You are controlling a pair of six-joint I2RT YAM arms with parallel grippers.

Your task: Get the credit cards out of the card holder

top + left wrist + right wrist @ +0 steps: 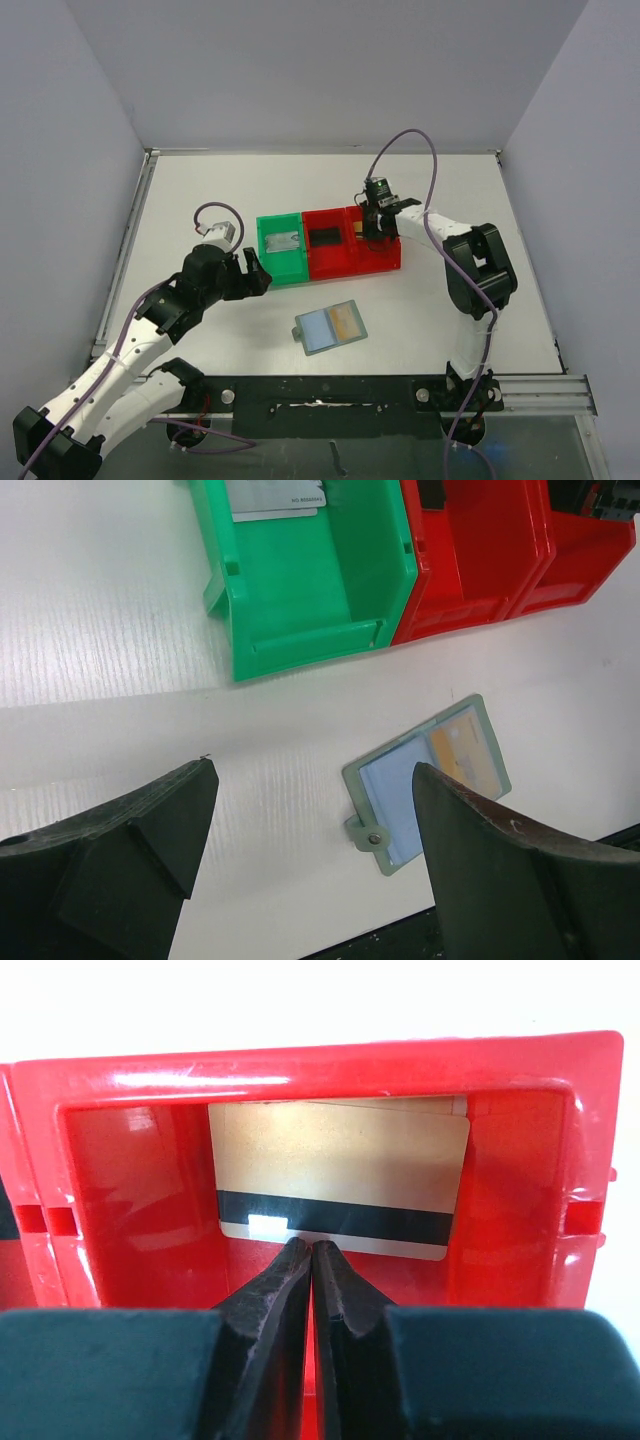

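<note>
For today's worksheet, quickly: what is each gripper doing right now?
Left gripper: open, empty.
Right gripper: shut, tips at the gold card; grip unclear.

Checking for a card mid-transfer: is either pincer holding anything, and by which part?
Nothing is held. The right pincer is shut, tips at the striped edge of a thin gold card lying in the red plastic bin; the left pincer is open, empty.

The left arm (150, 320) stretches up from its base, bent at the elbow. The left gripper (310, 780) is held well above the table with both jaws spread wide and nothing between them. The right arm (472, 270) folds at the elbow and reaches leftward. The right gripper (311, 1248) points down, jaws pressed together.
</note>
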